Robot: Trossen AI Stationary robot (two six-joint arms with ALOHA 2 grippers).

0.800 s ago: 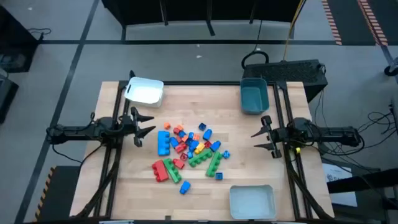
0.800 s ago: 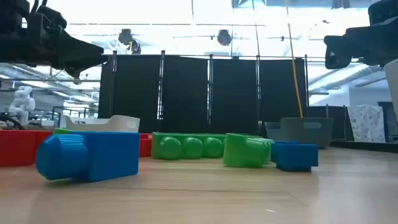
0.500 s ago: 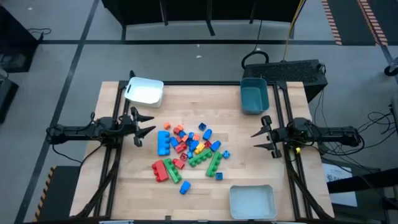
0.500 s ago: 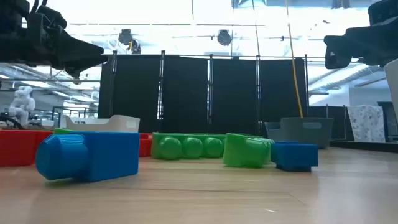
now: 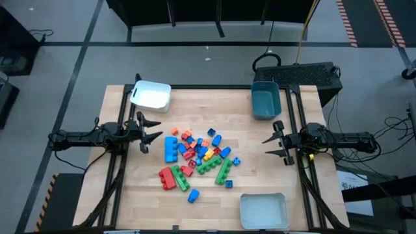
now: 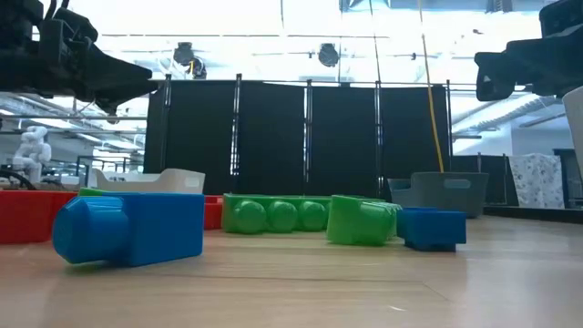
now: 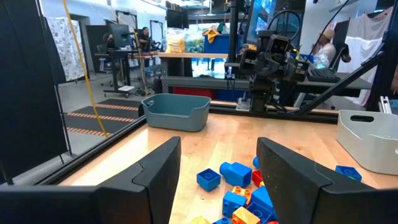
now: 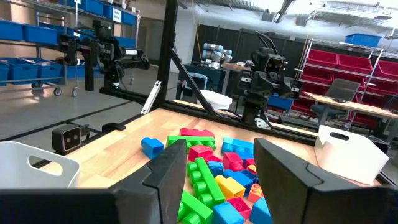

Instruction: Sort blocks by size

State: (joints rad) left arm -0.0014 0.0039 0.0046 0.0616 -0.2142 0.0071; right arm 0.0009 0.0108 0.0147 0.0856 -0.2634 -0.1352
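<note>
While both tools wait w/ fingers apart, left tool at 9 o'clock, right tool at 3, the blocks lie mid-desk; trays: white ~11, teal ~1, pale one ~5.

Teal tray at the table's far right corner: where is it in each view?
High: teal tray upper right of table.
Low: teal tray right, behind the blocks.
Left wrist: teal tray left of centre.
Right wrist: not in it.
Shared landmark: the blocks.
</note>
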